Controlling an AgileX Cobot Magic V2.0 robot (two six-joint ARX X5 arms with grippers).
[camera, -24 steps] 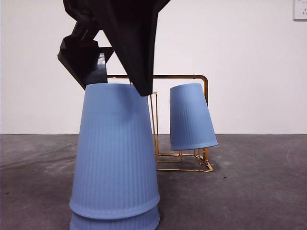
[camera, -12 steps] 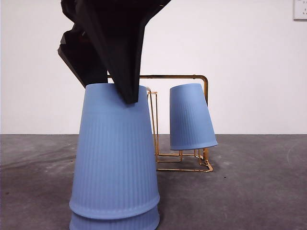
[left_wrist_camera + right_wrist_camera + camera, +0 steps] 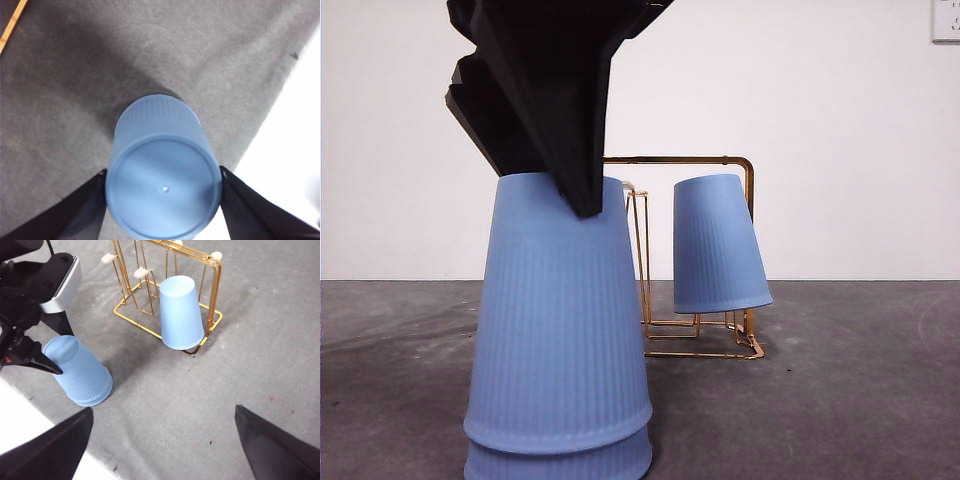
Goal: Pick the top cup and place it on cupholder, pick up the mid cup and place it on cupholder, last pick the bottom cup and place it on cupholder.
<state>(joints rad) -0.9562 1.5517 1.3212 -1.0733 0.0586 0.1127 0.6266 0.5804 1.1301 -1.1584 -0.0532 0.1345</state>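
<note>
At the lower left of the front view, the stack of two upside-down blue ribbed plastic cups (image 3: 558, 330) sits with the left gripper (image 3: 163, 182) clamped on its upper cup, probably ready to lift. Mid-frame right, the gold wire cupholder (image 3: 698, 258) already carries one tilted blue cup (image 3: 718, 245) on a peg. The right gripper (image 3: 162, 440) hangs spread and empty.

No legible text, labels, brands or numbers on anything.
</note>
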